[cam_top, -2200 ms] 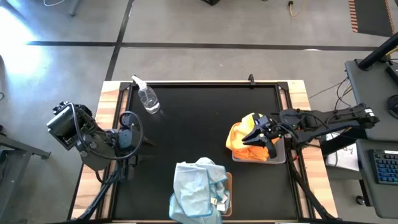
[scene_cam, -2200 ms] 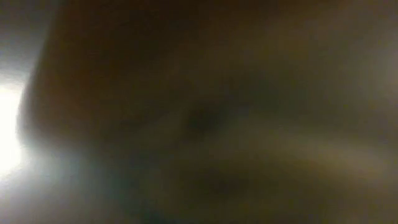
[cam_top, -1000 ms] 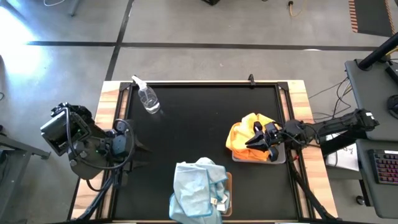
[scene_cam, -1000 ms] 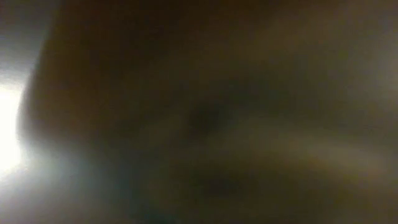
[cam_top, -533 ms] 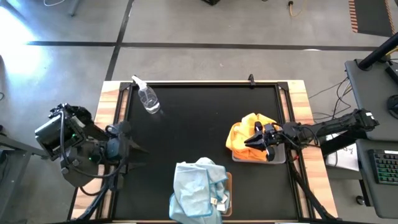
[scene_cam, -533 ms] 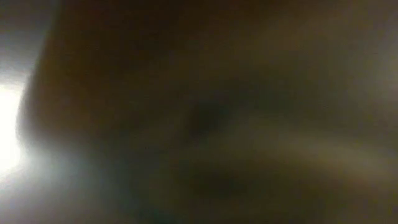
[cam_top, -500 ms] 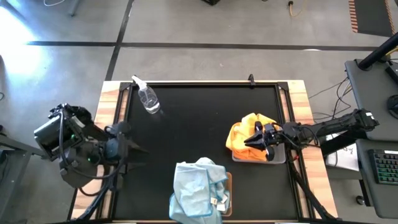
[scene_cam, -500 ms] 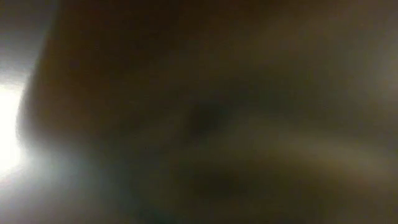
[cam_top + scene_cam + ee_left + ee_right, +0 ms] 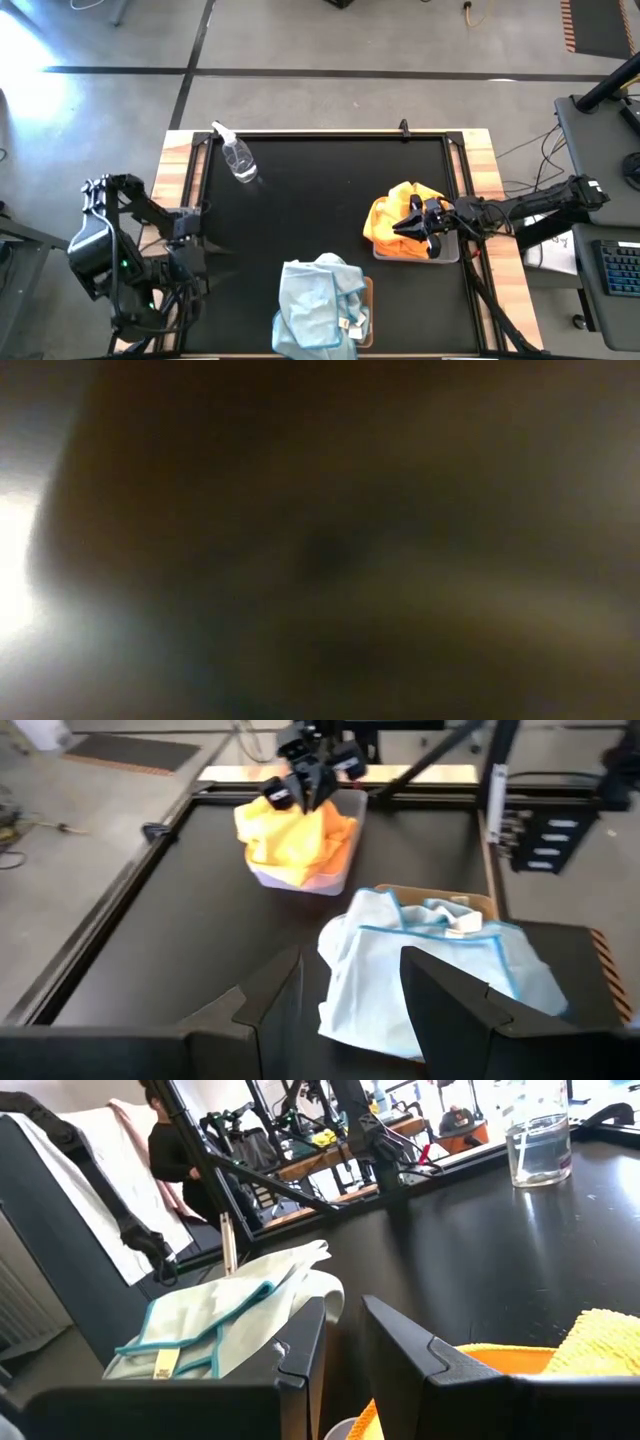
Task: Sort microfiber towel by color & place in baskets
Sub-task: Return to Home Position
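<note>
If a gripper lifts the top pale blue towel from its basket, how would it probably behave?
The pale blue towels lie crumpled and hang over the rim of the tan basket, so they are probably floppy, sagging from any pinch. Thin cloth suggests light weight. Being heaped together, a neighbouring cloth might drag along.

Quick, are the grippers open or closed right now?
Left gripper: open, holding nothing.
Right gripper: closed, empty, over the bright orange microfiber towels.
</note>
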